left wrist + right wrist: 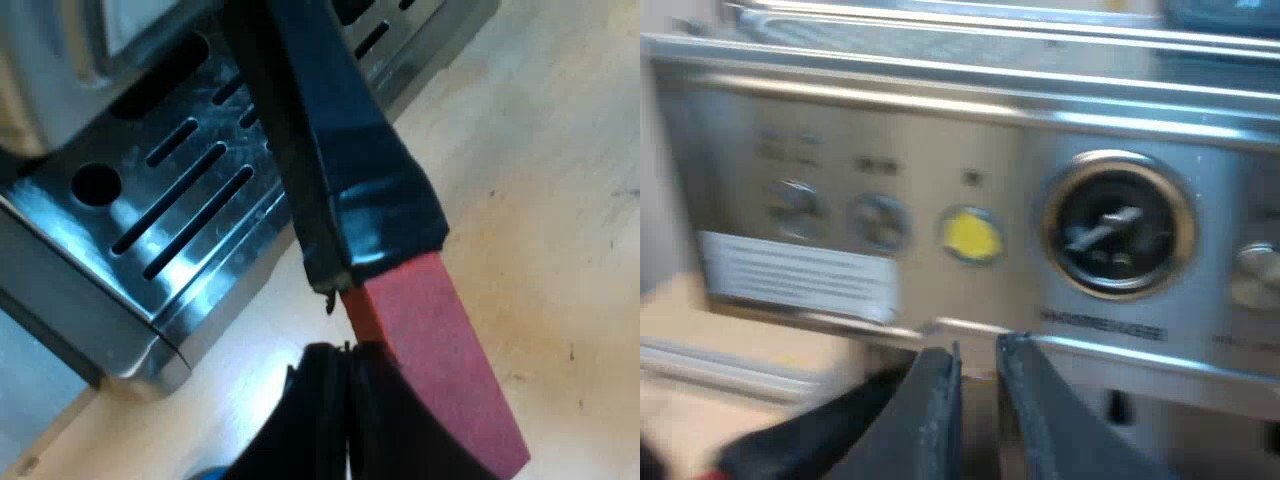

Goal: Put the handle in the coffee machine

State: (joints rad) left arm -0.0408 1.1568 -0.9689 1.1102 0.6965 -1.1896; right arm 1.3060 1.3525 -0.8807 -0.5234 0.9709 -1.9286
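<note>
The holder's dark handle slants out over the espresso machine's slotted drip tray and ends in its red end. My left gripper has its black fingers pressed together, tips against the edge of the red end, with nothing seen between them. In the right wrist view, my right gripper hovers just below the machine's front panel, its fingers a narrow gap apart and empty. The dark handle reaches out from under the panel beside those fingers, and a bit of its red end shows.
The panel carries a round pressure gauge, a yellow button, two small knobs and a white label. Pale wooden tabletop lies beside the drip tray.
</note>
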